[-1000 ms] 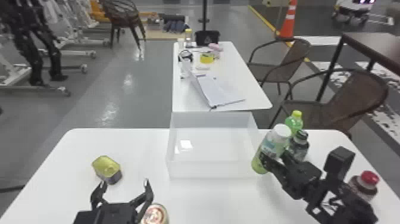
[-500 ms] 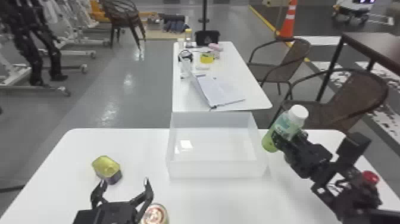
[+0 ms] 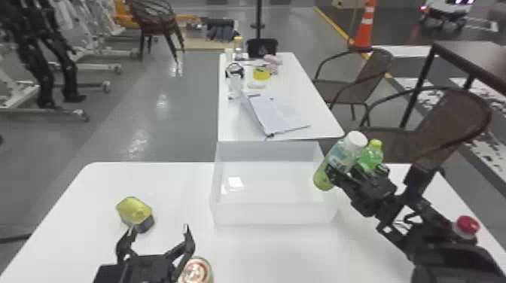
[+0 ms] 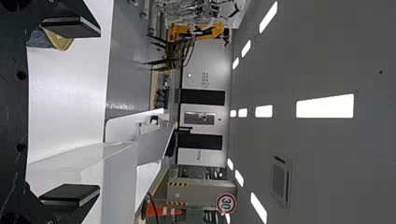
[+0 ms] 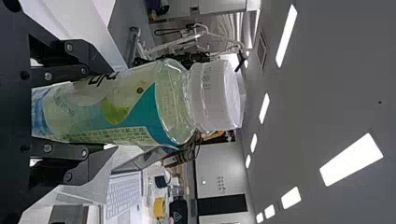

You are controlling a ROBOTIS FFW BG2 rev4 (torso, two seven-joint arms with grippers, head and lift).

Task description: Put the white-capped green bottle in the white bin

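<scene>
Has the white-capped green bottle (image 3: 340,160) clasped in the right tool (image 5: 100,112), pressed on both flanks around the label. Probably grips there for a firm squeeze, leaving the cap free and the base ready to go down first. Lies between the two fingers, crosswise to them, with the cap pointing up above them. Tilts in the head view, cap leaning toward the right edge of the surface (image 3: 173,188), base beside the right wall of the white bin (image 3: 271,214). Seems lifted about to rim height, likely to clear that wall. Cannot tell exactly how far over the rim.

Sits open and empty near the far edge, in the case of the bin, perhaps to be within reach of either arm. Waits parked at the near edge, toward the left corner, with the left tool (image 3: 158,227) spread and holding nothing, likely to keep out of the way.

Next calls for a short shift left, then lowering and releasing inside. Risks catching the base on the right wall if carried too low.
</scene>
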